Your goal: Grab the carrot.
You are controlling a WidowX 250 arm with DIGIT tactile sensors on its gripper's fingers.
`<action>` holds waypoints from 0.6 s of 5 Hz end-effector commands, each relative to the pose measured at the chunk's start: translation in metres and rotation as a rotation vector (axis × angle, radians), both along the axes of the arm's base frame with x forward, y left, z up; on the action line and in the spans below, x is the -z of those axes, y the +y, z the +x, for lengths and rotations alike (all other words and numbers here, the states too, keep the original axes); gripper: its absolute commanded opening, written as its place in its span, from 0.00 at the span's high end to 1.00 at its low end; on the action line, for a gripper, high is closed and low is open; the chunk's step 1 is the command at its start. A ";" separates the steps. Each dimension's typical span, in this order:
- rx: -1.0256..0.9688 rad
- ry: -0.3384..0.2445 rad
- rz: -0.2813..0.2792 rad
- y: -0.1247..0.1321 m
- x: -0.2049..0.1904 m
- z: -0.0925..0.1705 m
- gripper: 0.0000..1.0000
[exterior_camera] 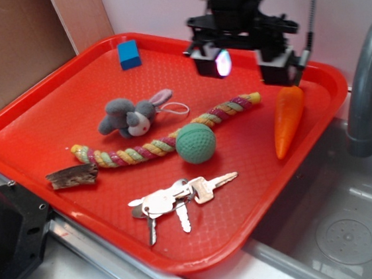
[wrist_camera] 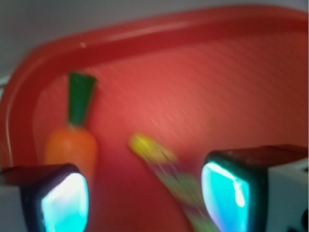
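The wrist view is blurred; only the stem end of the smooth orange plastic carrot (wrist_camera: 71, 145) with its dark green top is seen there, its tip hidden behind one finger pad (wrist_camera: 63, 203). In the exterior view the carrot (exterior_camera: 288, 119) is laid near the right rim of the red plastic tray (exterior_camera: 51, 127), just right of the yellow end of the braided multicolour rope toy (exterior_camera: 166, 141). Open tray floor is left around it on the near side. The black gripper (exterior_camera: 250, 63) is held above and to the left of the carrot's stem end, jaws spread apart, nothing between them.
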State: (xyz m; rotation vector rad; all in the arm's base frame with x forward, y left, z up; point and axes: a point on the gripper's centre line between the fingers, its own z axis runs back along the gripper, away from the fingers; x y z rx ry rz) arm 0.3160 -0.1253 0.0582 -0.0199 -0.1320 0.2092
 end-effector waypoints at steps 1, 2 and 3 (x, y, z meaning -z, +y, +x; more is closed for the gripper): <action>0.161 -0.049 -0.023 -0.045 -0.018 0.033 0.00; 0.160 -0.029 -0.029 -0.046 -0.015 0.023 0.00; 0.144 0.004 -0.002 -0.049 -0.024 0.002 0.00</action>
